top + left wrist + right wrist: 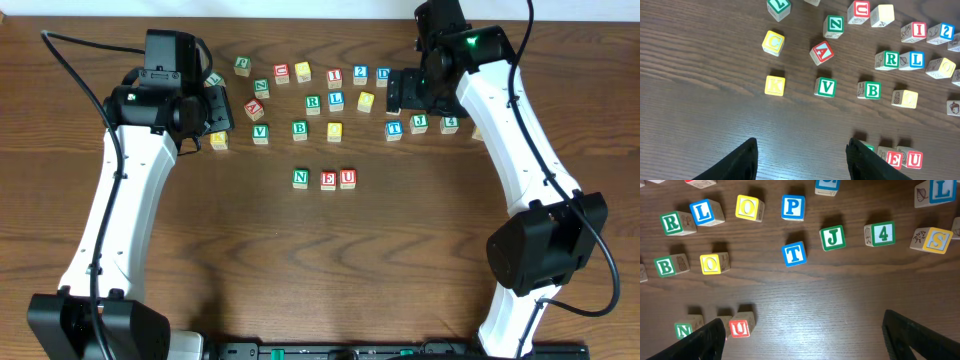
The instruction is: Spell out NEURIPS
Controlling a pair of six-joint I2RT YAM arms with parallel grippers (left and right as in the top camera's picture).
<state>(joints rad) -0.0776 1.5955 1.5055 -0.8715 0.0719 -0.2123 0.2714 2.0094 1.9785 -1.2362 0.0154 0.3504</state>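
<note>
Three cubes stand close together in a line near the middle of the table: green N, red E and red U, reading left to right from overhead. The rest lie in the loose spread farther from the robot. Green R sits just beside a blue L. Red I is in the far row, next to a blue 2. Blue P lies just beyond a blue T; from overhead the right arm hides it. Yellow S sits toward the right end of the spread, past a green 4.

The right gripper hovers near T, jaws spread wide with nothing between them. The left gripper hangs over bare wood on the near side of a green V and a yellow K, jaws parted and empty.
</note>
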